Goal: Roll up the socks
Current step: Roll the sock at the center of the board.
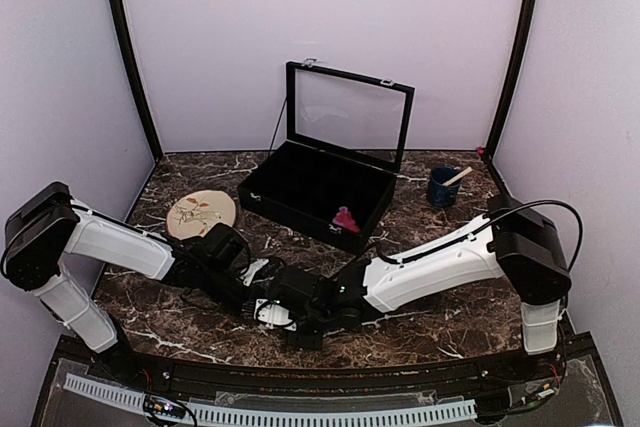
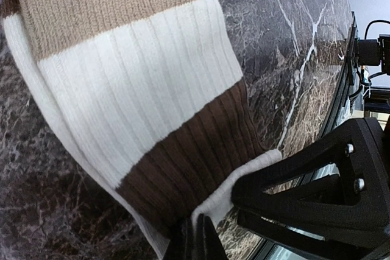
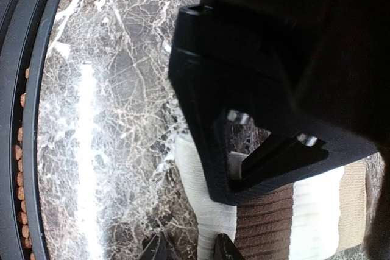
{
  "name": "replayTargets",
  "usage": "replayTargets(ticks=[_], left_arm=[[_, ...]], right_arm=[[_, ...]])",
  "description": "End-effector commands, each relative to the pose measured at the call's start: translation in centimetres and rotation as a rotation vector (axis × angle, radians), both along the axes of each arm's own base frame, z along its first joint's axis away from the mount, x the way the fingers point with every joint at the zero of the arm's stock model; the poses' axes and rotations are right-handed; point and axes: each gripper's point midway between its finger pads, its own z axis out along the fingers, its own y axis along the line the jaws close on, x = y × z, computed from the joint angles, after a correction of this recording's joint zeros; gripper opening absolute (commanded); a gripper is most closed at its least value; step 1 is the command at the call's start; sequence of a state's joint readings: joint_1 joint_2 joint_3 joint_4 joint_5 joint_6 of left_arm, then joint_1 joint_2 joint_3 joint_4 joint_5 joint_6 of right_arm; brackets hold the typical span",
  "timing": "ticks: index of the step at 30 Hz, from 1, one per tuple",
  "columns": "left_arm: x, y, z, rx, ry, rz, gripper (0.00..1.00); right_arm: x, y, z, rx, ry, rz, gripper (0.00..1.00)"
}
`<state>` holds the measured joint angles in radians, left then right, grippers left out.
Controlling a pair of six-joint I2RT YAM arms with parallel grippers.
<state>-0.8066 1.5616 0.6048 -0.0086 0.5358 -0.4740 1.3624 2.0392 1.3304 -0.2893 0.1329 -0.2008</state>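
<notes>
Cream sock (image 2: 140, 89): flat on the table (image 1: 440, 317), near the front edge, between the two claws. Bands along it from the left wrist view are tan, white, dark brown, then a narrow white end.

Left claw (image 2: 196, 242): jaws closed tight with the tips together, pinching the sock's white end beside the brown band. The fabric runs straight into the tips. The rest of the sock spreads away from the claw, up and to the left in that view.

Right claw (image 3: 189, 251): jaws partly apart. The sock's white end lies between the tips, with the brown band just beyond. In the left wrist view one finger rests against that white end. Cannot tell whether the jaws press the fabric or only straddle it. The left claw's body blocks much of the right wrist view.

In the top view both claws sit close together at the same end of the sock.

Pink sock (image 1: 346, 219): bunched in the open black box (image 1: 300, 182), at its near right corner, well apart from both claws.

Also on the table: plate (image 1: 201, 213) left of the box, mug (image 1: 441, 187) right of it.
</notes>
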Motion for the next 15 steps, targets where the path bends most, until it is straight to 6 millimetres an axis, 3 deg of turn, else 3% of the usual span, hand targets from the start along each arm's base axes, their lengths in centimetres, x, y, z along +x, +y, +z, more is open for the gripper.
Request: replayTargets(ticks=[1, 15], left_arm=[[-1.4, 3.1, -3.2, 0.168, 0.077, 0.035, 0.0], [-1.7, 3.3, -3.6, 0.18, 0.104, 0.036, 0.0]], right_arm=[[0.5, -0.8, -1.1, -0.011, 0.02, -0.022, 0.3], [2.5, -2.9, -1.6, -0.023, 0.005, -0.079, 0.28]])
